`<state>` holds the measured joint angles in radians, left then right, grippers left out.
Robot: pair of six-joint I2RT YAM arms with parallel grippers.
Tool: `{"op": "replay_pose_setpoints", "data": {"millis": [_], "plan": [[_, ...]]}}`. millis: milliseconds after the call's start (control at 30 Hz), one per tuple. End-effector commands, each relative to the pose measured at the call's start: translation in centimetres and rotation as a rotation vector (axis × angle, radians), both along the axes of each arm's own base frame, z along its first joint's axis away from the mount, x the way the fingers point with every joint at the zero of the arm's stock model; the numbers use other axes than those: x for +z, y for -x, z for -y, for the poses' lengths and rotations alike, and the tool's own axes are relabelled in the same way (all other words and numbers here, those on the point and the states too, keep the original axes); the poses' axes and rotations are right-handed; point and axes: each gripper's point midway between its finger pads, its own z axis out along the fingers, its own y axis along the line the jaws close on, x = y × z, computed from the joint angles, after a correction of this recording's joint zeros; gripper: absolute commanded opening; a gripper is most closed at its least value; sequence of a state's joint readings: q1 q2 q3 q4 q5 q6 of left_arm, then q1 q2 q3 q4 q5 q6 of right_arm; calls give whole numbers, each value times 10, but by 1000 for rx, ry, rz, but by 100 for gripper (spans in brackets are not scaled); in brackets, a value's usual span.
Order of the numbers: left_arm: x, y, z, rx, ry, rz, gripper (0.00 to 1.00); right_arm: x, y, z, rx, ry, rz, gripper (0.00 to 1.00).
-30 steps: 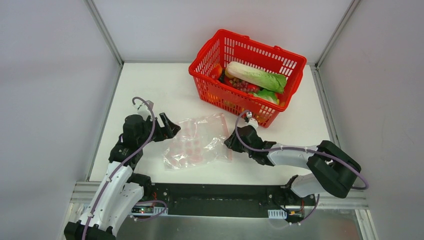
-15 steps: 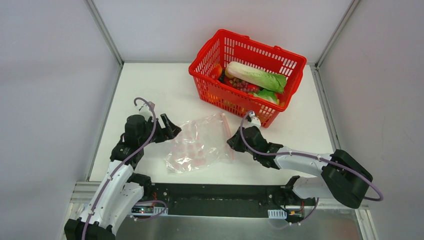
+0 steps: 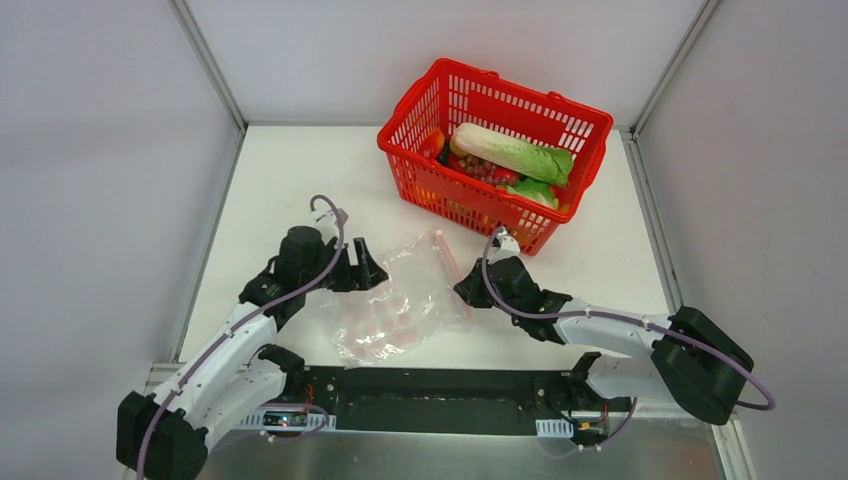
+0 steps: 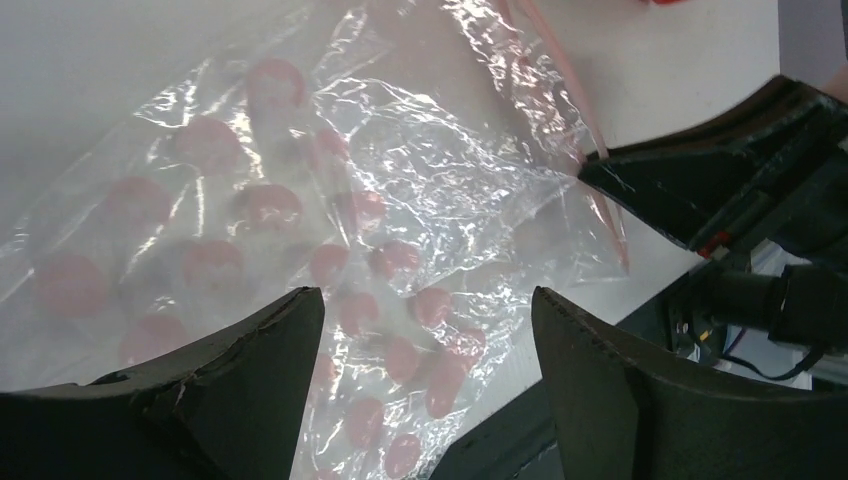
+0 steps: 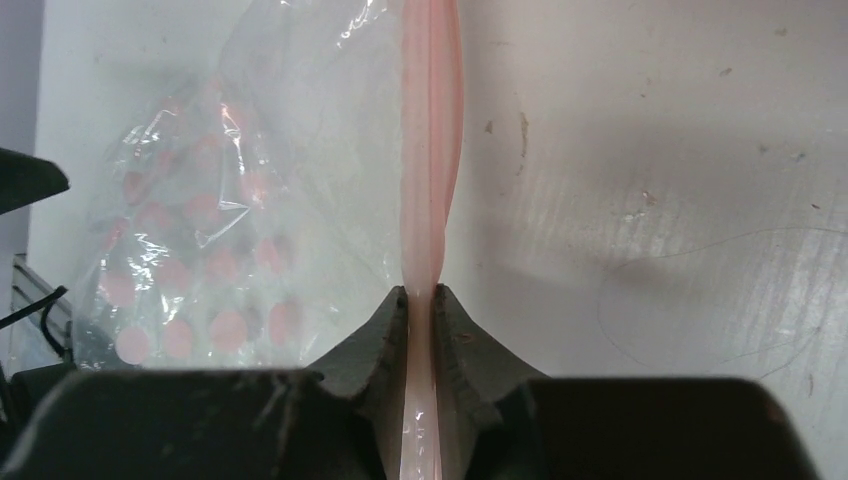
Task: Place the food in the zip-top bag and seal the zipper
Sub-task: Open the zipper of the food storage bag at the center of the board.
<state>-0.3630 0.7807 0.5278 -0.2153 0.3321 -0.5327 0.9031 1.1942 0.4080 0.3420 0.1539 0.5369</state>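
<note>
The clear zip-top bag (image 3: pixel 395 295) with pink spots lies on the white table between the arms. Its pink zipper (image 3: pixel 450 268) runs along its right edge, toward the basket. My right gripper (image 3: pixel 468 290) is shut on the zipper (image 5: pixel 428 200), which passes between its fingertips in the right wrist view. My left gripper (image 3: pixel 372 270) is open, over the bag's left part; the bag (image 4: pixel 330 200) shows between its spread fingers. The food lies in the red basket: the long cabbage (image 3: pixel 512 152), an orange piece (image 3: pixel 433 143) and red fruit (image 3: pixel 480 168).
The red plastic basket (image 3: pixel 497 97) stands at the back right of the table. Grey walls with metal corner rails close in the table at left, right and rear. A black rail (image 3: pixel 430 385) runs along the near edge.
My left gripper has moved right, onto the bag's left part. The bag has shifted and bunched a little rightward. My right gripper has shut on the zipper.
</note>
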Motion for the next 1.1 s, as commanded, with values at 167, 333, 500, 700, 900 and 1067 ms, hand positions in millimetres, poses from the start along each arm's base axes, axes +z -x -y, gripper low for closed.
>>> {"op": "replay_pose_setpoints", "data": {"millis": [167, 333, 500, 700, 900, 1067], "plan": [[0, 5, 49, -141, 37, 46, 77, -19, -5, 10, -119, 14, -58, 19], [-24, 19, 56, -164, 5, 7, 75, -11, -3, 5, -115, -64, -47, 23], [-44, 14, 44, -100, -54, 2, 74, -14, 0, -1, -87, -70, -64, 28], [-67, 8, 39, -52, -97, -41, 70, -13, 6, -8, -62, -124, -91, 32], [-73, 8, 38, -47, -112, -51, 65, -6, 3, -10, -65, -153, -73, 43], [-78, 10, 36, -56, -132, -62, 63, -1, 1, -13, -74, -194, -82, 43]]}}
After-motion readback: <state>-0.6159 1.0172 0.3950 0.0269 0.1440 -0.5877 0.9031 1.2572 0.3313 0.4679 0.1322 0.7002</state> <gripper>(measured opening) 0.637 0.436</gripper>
